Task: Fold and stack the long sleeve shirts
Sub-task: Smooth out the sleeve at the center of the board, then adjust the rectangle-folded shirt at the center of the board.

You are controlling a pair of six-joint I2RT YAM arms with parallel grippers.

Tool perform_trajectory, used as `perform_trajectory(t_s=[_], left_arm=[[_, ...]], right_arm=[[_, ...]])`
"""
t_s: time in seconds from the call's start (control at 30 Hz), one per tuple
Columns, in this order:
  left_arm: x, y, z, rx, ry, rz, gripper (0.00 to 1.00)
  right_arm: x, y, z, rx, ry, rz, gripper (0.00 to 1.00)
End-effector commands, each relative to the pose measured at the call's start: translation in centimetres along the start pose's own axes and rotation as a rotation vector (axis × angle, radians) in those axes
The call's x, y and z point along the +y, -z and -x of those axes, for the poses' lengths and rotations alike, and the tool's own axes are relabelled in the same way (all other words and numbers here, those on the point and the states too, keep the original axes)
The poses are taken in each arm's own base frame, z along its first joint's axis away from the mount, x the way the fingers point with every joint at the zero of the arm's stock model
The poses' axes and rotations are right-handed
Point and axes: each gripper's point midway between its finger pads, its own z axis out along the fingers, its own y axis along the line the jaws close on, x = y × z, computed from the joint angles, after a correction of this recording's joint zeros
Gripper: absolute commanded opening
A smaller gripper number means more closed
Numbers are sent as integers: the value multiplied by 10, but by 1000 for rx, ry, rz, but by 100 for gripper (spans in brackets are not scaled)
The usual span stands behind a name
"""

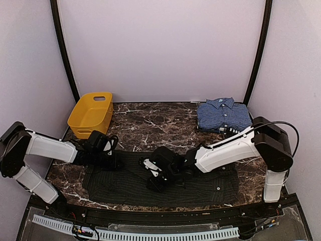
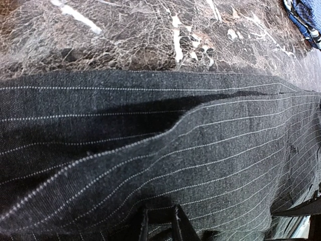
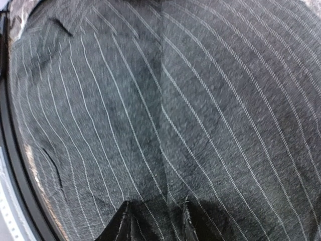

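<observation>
Our left end effector (image 2: 160,222) and right end effector (image 3: 155,217) press the black pinstriped shirt (image 1: 210,183). We cannot tell if either grips.

the black pinstriped shirt (image 3: 215,110) fills nearly the whole view, its fine light stripes fanning away from the right fingers (image 3: 123,226). the two dark fingertips show at the bottom edge, standing apart with cloth in the gap; whether they pinch it is unclear. a straight crease (image 3: 161,100) runs from that gap to the far edge of the view, and the cloth left of it looks a shade darker. a short dark slit (image 3: 52,168) lies left of the fingers, and a second slit (image 3: 60,26) farther off on the same side. past the shirt's left edge curves a dark rim (image 3: 6,110), with a scrap of marbled bench (image 3: 14,20) in the far left corner.
</observation>
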Motion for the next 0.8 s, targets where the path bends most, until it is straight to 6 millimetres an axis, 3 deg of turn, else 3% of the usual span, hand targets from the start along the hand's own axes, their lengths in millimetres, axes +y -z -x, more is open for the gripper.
perform_trajectory(t_s=[0.0,0.2,0.53,0.63,0.77], left_arm=[[21,-1,-19,23,12,67,16],[26,-1,-21,23,10,85,15],[-3,8,-7,1,-25,-30,18],[-17,12,7,-14,-37,-57,23],[-37,36,27,-107,-30,-128,37]], right_arm=[[-1,-13,-35,80,45,-60,31],[-14,-16,-52,125,64,-145,35],[-46,-9,-59,176,-22,-201,41],[-43,-4,-51,146,-36,-182,45],[-33,15,-31,62,-39,-140,57]])
